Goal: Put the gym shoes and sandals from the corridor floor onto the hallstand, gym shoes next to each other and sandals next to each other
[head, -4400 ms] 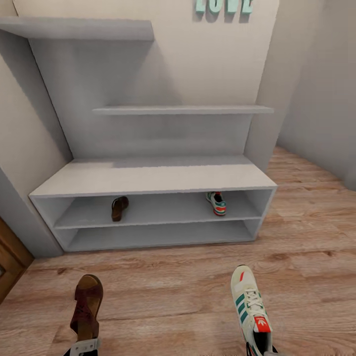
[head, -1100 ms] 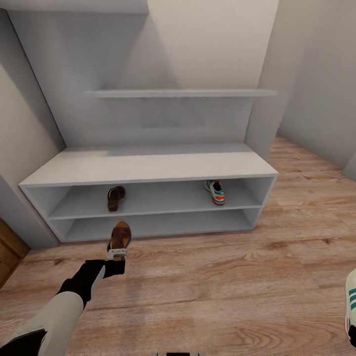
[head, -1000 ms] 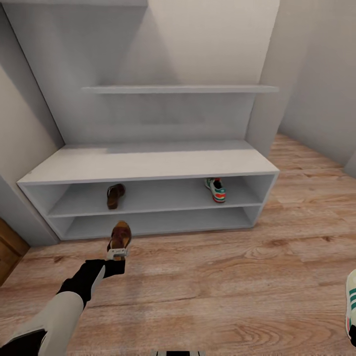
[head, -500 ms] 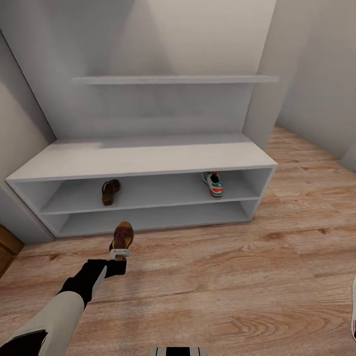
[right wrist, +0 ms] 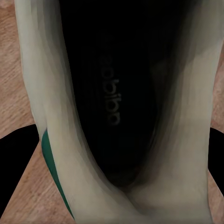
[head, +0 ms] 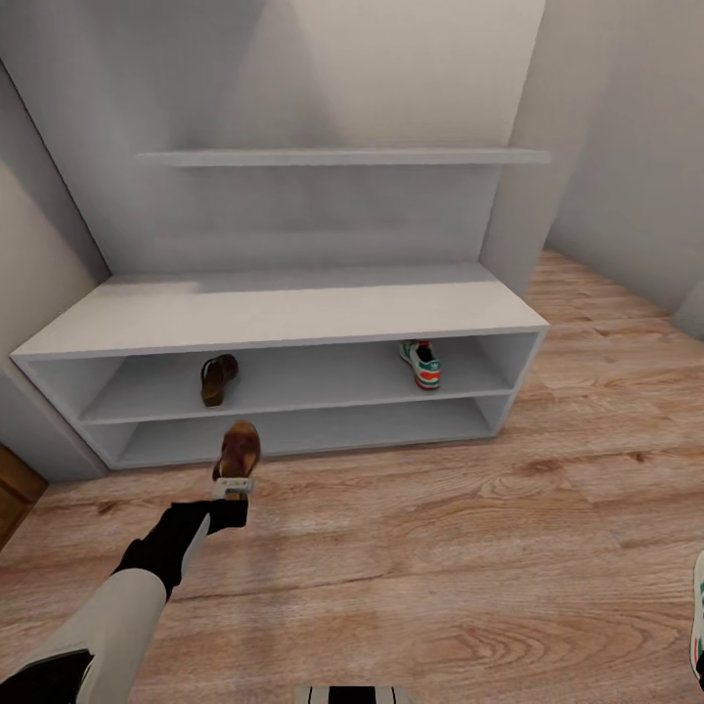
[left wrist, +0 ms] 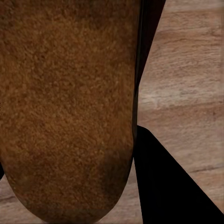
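Halfway done: one brown sandal (head: 218,378) and one gym shoe (head: 421,364) sit well apart on the hallstand's upper tier (head: 293,386). The left hand (head: 233,486) grips the second sandal (head: 238,451) at lower left; the right hand's sneaker (head: 698,626) waits at lower right.

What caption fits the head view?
Left gripper holds a sandal toward the hallstand, near its shelved mate.
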{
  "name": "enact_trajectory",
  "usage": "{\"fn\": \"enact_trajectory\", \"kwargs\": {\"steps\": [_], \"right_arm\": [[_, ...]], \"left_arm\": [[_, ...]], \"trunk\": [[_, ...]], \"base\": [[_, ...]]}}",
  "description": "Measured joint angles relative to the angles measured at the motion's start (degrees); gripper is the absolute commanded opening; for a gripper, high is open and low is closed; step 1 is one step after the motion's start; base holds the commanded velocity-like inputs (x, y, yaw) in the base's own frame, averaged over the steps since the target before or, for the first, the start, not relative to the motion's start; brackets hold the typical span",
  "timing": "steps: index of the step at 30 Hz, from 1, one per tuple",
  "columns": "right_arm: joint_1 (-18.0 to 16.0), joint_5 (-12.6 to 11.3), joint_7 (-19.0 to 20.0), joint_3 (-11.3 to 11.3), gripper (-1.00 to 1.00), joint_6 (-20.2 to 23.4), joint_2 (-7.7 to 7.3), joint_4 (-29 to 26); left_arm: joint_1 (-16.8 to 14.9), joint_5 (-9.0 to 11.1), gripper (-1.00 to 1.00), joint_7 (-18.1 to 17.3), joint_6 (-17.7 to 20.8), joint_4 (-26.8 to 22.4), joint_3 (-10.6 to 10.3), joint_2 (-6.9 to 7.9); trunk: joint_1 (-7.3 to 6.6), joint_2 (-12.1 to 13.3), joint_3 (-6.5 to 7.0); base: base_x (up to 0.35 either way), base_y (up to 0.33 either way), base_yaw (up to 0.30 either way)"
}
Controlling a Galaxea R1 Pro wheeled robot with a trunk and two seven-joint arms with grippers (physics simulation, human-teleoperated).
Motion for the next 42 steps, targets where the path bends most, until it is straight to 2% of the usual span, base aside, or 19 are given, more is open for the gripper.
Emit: {"fn": "enact_trajectory", "kwargs": {"steps": [6,13,27,33,34,42], "right_arm": [[0.0,0.0,0.0,0.0,-1.0,0.0,0.0,0.0],[0.0,0.0,0.0,0.0,-1.0,0.0,0.0,0.0],[0.0,0.0,0.0,0.0,-1.0,0.1,-0.05,0.0],[0.0,0.0,0.0,0.0,-1.0,0.1,-0.02,0.0],[0.0,0.0,0.0,0.0,-1.0,0.1,-0.01,0.0],[0.0,-0.1,0.0,0.0,-1.0,0.1,-0.02,-0.1]], "left_arm": [[-0.4,-0.1,-1.0,1.5,-0.5,-2.0,0.0,0.05],[-0.5,0.2,-1.0,4.2,-0.5,-4.2,0.1,-0.58],[-0.5,1.1,-1.0,9.4,-0.5,-4.5,0.4,-0.96],[-0.5,1.5,-1.0,11.5,-0.5,-4.5,0.4,-0.97],[-0.5,1.3,-1.0,13.9,-0.5,-4.5,0.4,-0.96],[-0.5,1.7,-1.0,14.0,-0.5,-4.5,0.4,-0.96]], "trunk": [[0.0,0.0,0.0],[0.0,0.0,0.0],[0.0,0.0,0.0],[-0.01,0.0,0.0],[-0.02,0.0,0.0],[-0.02,0.0,0.0]], "base": [[0.0,0.0,0.0],[0.0,0.0,0.0],[0.008,-0.003,0.0],[0.13,-0.156,0.0],[0.154,-0.209,0.0],[0.161,-0.222,0.0]]}}
